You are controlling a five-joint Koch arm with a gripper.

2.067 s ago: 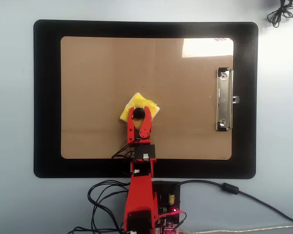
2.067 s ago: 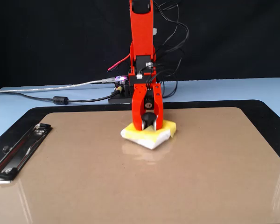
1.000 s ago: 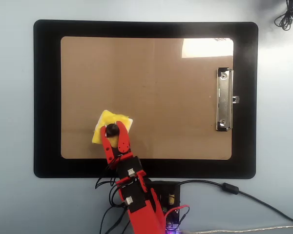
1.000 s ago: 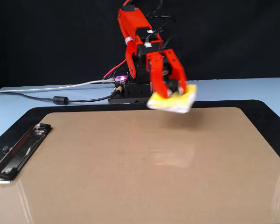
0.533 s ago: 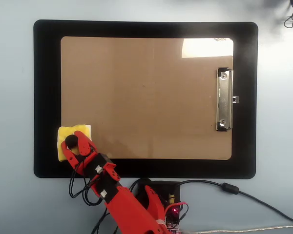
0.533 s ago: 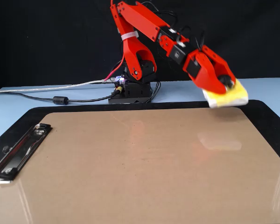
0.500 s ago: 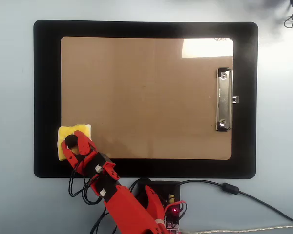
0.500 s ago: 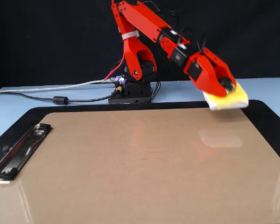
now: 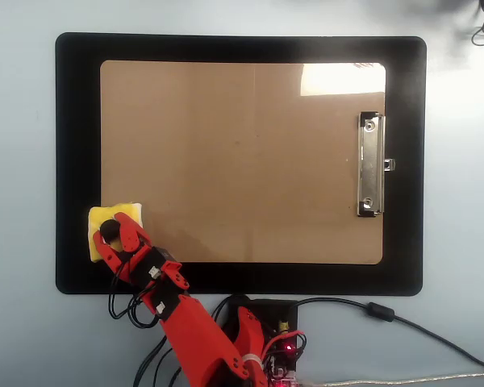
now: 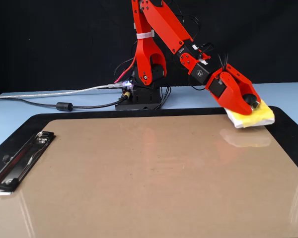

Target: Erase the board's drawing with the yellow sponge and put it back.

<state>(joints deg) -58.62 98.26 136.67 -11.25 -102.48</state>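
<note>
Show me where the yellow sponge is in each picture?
Overhead view: the yellow sponge sits low on the left, over the clipboard's corner and the black mat.
Fixed view: the sponge is at the right, by the far edge.
Shared landmark: the silver clip at the opposite end.

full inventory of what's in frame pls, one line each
board: 1, brown, lying on the mat, no drawing visible on it
clip: 1, silver, on the board's right short edge in the overhead view
mat: 1, black, under the board, on the table
sponge: 1, yellow, black knob, at the board's lower left corner in the overhead view, over the mat's edge strip
table: 1, light blue
cables: several, black and grey, by the arm's base; a black coil at top right
arm: 1, red-orange, base beyond the mat's near edge
gripper: 1, red-orange, shut on the sponge's knob
</note>
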